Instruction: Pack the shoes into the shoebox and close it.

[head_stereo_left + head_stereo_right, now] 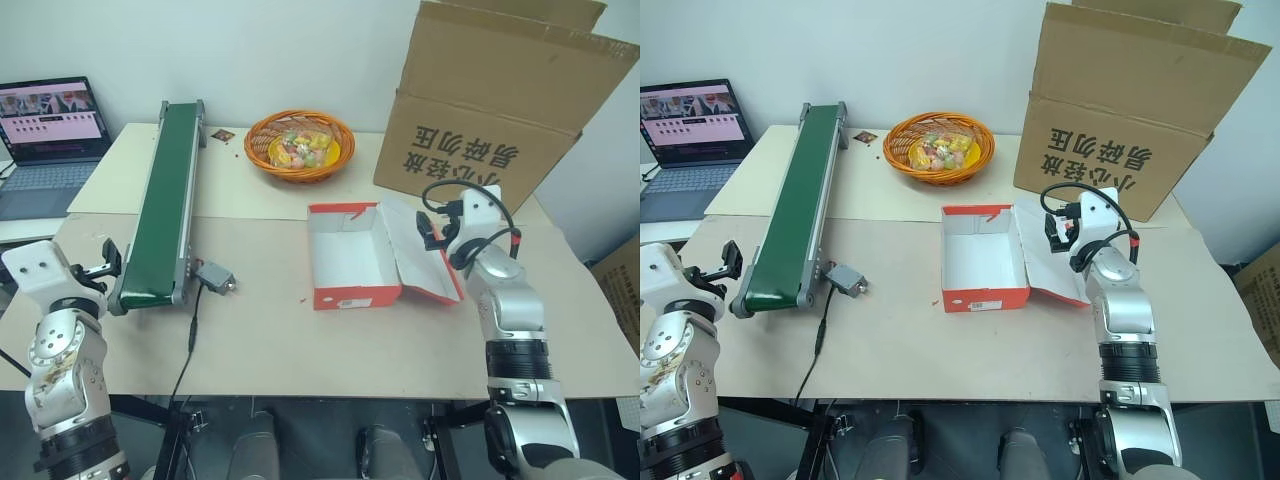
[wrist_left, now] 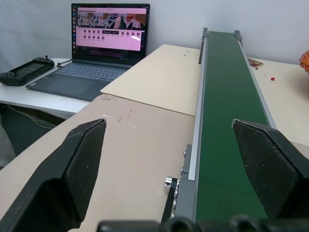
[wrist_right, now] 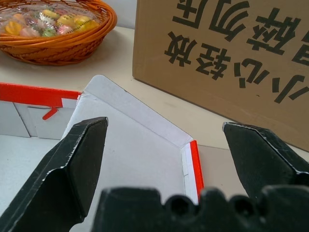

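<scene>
The red-orange shoebox (image 1: 355,297) lies open in the middle of the table, its white inside bare. Its hinged lid flap (image 1: 425,262) is folded out flat to the right. The shoes are out of view. My right gripper (image 1: 435,232) hovers level over the far part of the lid flap (image 3: 140,140), open and holding nothing. My left gripper (image 1: 105,262) is at the table's left edge, next to the near end of the green conveyor belt (image 2: 227,121). It is also open and holds nothing.
The conveyor belt (image 1: 165,200) runs front to back on the left, with a small grey box (image 1: 215,278) and cable by its near end. An orange basket of sweets (image 1: 299,145) and a large brown carton (image 1: 490,100) stand at the back. A laptop (image 1: 50,140) is far left.
</scene>
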Controlling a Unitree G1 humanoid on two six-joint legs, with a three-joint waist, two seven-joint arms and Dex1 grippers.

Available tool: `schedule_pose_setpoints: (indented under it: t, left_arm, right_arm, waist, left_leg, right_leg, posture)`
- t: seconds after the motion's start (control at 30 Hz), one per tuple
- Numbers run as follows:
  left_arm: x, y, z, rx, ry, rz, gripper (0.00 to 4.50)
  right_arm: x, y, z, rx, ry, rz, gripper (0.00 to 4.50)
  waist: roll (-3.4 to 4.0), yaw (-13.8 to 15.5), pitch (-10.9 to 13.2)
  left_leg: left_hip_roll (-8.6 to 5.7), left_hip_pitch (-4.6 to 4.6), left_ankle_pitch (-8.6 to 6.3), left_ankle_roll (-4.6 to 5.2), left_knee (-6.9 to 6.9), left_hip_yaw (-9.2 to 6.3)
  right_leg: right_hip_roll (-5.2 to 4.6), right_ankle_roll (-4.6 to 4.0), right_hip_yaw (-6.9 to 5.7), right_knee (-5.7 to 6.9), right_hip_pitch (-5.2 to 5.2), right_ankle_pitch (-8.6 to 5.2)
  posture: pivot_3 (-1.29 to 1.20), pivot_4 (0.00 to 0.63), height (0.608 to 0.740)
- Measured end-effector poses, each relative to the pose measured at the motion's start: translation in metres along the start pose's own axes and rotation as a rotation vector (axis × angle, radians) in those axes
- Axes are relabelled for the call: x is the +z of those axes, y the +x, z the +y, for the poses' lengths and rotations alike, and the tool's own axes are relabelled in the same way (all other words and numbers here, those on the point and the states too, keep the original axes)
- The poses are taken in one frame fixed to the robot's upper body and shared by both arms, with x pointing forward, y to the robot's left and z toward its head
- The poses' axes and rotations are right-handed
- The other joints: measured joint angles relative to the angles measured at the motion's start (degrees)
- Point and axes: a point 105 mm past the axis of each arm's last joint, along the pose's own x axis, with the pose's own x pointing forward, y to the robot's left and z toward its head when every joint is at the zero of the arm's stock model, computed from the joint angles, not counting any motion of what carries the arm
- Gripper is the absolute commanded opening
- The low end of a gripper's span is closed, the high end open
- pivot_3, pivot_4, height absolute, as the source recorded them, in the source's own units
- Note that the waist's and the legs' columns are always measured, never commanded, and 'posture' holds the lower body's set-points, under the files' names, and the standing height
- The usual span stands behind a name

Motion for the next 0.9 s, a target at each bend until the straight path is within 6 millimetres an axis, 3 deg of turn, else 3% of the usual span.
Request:
schedule_pose_setpoints:
  t: [0.2,0.27,0.33,0.37,0.47,0.57,0.63,0.7,0.9]
  left_arm:
    - [0.000,0.000,-0.005,-0.019,0.005,0.002,4.49]
    - [0.000,0.000,-0.006,-0.023,0.007,0.000,4.49]
    - [0.002,-0.001,-0.009,-0.029,0.007,-0.006,4.49]
    - [0.001,-0.001,-0.012,-0.040,0.009,-0.005,4.49]
    - [-0.004,-0.002,-0.028,-0.084,-0.001,0.006,4.49]
    - [-0.005,-0.002,-0.034,-0.099,-0.005,0.008,4.49]
    - [-0.003,-0.003,-0.034,-0.096,-0.004,0.001,4.49]
    - [-0.002,-0.003,-0.034,-0.096,-0.004,-0.003,4.49]
    - [0.001,-0.006,-0.034,-0.097,0.006,-0.006,4.49]
  right_arm:
    - [0.005,0.012,0.009,0.035,-0.046,0.004,4.50]
    - [0.015,0.017,0.026,0.101,-0.091,-0.024,4.50]
    - [0.034,0.018,0.067,0.272,-0.115,-0.081,4.50]
    - [0.047,0.014,0.099,0.398,-0.120,-0.127,4.50]
    - [0.081,-0.018,0.186,0.786,-0.103,-0.255,4.50]
    - [0.105,-0.054,0.229,1.052,-0.118,-0.344,4.50]
    - [0.105,-0.066,0.242,1.136,-0.169,-0.353,4.50]
    - [0.093,-0.064,0.249,1.148,-0.205,-0.313,4.50]
    - [0.082,-0.055,0.249,1.123,-0.203,-0.262,4.50]
  waist:
    - [0.00,-0.2,0.0]
    - [0.00,-0.4,0.0]
    - [0.00,-1.1,0.0]
    - [0.00,-1.5,0.0]
    - [0.00,-1.6,0.0]
    - [-0.02,-0.9,0.0]
    - [-0.10,-0.4,0.0]
    - [-0.17,-0.1,-0.1]
    - [-0.21,0.0,-0.1]
  left_leg:
    - [0.00,0.02,0.00,0.00,0.00,0.00]
    - [0.00,0.01,0.00,0.00,-0.02,0.00]
    - [0.01,-0.01,0.00,0.00,-0.04,0.00]
    - [0.01,-0.01,0.01,0.01,-0.07,-0.01]
    - [0.01,-0.03,0.02,0.02,-0.05,-0.05]
    - [0.00,0.00,0.02,0.00,0.02,-0.09]
    - [0.00,0.06,0.00,-0.03,0.06,-0.08]
    - [0.01,0.05,0.00,-0.04,0.05,-0.05]
    - [0.04,-0.01,0.00,-0.05,-0.11,-0.04]
  right_leg:
    - [0.00,0.01,0.00,0.02,-0.01,0.02]
    - [0.00,0.01,0.00,0.02,-0.04,0.01]
    - [0.02,0.02,0.03,0.10,0.01,0.01]
    - [0.04,0.30,0.05,0.16,0.06,0.17]
    - [0.08,0.37,0.07,0.37,0.03,0.04]
    - [0.07,0.38,0.02,0.49,-0.05,0.01]
    - [0.03,0.36,0.00,0.44,-0.03,0.00]
    - [-0.02,0.03,-0.06,0.35,-0.06,-0.18]
    - [0.01,-0.14,-0.10,0.20,-0.16,-0.07]
  posture:
    - [0.00,0.150,0.728]
    - [0.00,0.150,0.728]
    - [0.00,0.150,0.728]
    - [0.00,0.150,0.728]
    - [0.00,0.150,0.728]
    - [0.00,0.150,0.728]
    - [0.00,0.150,0.728]
    - [0.00,0.150,0.728]
    - [0.00,0.150,0.728]
